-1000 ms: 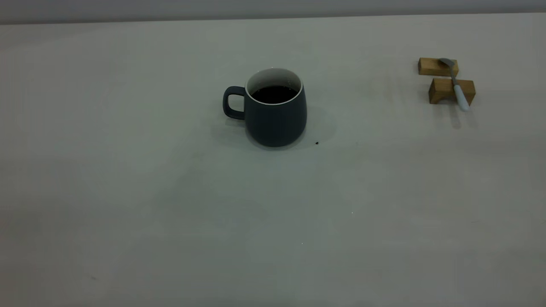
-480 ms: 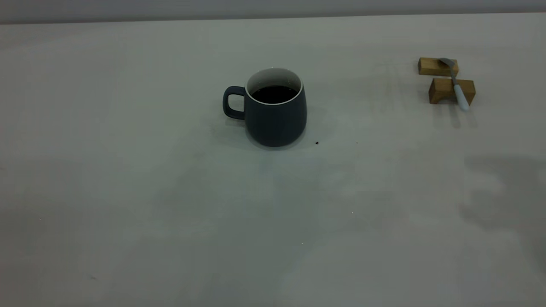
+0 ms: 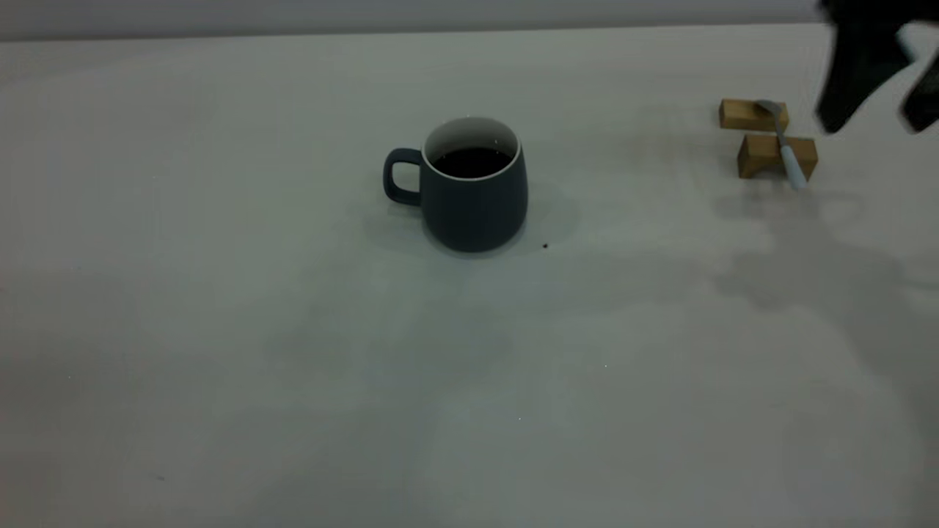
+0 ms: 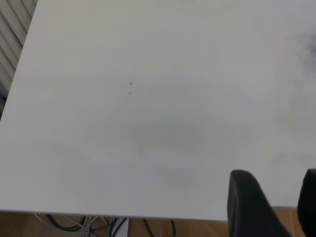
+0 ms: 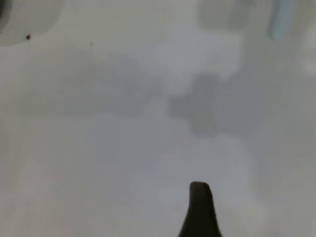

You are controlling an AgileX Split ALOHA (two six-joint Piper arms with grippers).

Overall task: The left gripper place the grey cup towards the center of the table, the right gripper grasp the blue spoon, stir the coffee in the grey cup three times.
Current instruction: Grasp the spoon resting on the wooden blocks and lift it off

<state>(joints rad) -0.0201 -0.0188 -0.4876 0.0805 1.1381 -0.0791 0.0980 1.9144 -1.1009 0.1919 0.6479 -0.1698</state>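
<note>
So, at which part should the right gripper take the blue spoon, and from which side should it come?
Probably the pale blue handle of the blue spoon, from above. The spoon lies across two wooden blocks, its handle end sticking out past the nearer block, clear of the table, so fingers could close on either side of it. The right gripper is beside it, higher up, with its fingers apart.

We saw a bare test bench in what looked like a robotics lab rather than a home. A wide, plain off-white table (image 3: 220,330) filled the view, backed by a blank grey wall (image 3: 367,13). Below the table's edge, loose cables (image 4: 113,226) trailed over a wooden floor (image 4: 207,229). Pale vertical slats (image 4: 14,22), perhaps a blind, stood beside the table.
</note>
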